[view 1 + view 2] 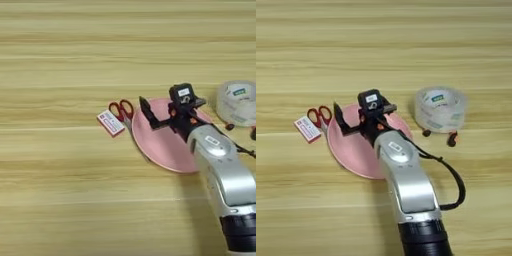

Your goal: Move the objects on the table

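End effector [353, 120] over pink plate [353, 150], fingers spread wide, nothing held. Scissors [320, 116] and small box [307, 129] just left of plate. Tape roll [440, 110] right, pliers [452, 139] partly beneath. All on tabletop [384, 50].

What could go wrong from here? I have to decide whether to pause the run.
The black two-fingered gripper hangs over the round pink plate, so a descent could tip or push it. The red-handled scissors and small red-and-white box sit at the plate's left rim and could get shoved. The black cable loops near the clear tape roll.
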